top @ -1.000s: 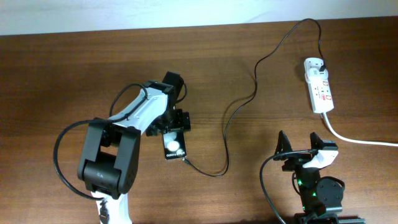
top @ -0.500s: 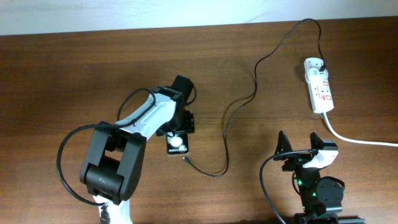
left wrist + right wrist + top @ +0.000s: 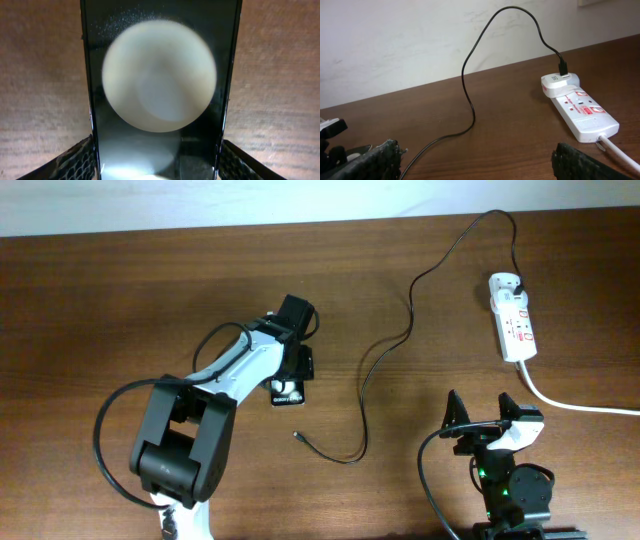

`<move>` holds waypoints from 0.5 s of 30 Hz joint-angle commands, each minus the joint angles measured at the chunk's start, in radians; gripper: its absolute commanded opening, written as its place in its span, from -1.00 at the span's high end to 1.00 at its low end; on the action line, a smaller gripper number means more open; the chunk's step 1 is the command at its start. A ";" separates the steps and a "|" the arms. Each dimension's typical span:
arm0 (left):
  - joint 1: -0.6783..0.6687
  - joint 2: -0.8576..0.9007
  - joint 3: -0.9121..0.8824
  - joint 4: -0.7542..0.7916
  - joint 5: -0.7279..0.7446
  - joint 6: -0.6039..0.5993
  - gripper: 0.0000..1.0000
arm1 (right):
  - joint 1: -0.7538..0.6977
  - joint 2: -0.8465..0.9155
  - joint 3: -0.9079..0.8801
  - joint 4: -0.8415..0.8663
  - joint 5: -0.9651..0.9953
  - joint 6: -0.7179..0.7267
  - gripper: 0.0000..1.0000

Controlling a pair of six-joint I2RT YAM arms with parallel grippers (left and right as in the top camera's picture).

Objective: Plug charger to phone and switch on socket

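Note:
The black phone (image 3: 287, 390) lies on the wooden table, mostly under my left gripper (image 3: 296, 366), with only its white-labelled end showing. In the left wrist view the glossy phone (image 3: 160, 90) fills the space between the fingers, which press on both its long edges. The thin black charger cable (image 3: 400, 340) runs from the white socket (image 3: 512, 315) to its free plug tip (image 3: 296, 436), which lies apart from the phone, nearer the front. My right gripper (image 3: 483, 420) is open and empty at the front right. The right wrist view shows the cable (image 3: 470, 95) and the socket (image 3: 580, 107).
A thick white cord (image 3: 570, 402) leaves the socket toward the right edge; it also shows in the right wrist view (image 3: 620, 156). A pale wall (image 3: 420, 40) rises behind the table. The left arm's own black cable (image 3: 100, 430) loops at the front left.
My left gripper has slid the phone toward the back and slightly right. The cable's plug tip, close by the phone's end before, now lies apart from it. The right arm has not moved.

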 commanded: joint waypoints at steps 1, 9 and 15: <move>0.002 0.075 -0.042 0.006 -0.021 0.040 -0.81 | 0.003 -0.008 -0.005 -0.006 -0.002 -0.002 -0.97; 0.002 0.077 0.109 -0.274 0.046 0.050 -0.98 | 0.003 -0.008 -0.005 -0.006 -0.002 -0.002 -0.98; 0.002 0.077 0.057 -0.064 -0.089 0.042 -0.99 | 0.003 -0.008 -0.005 -0.006 -0.002 -0.002 -0.97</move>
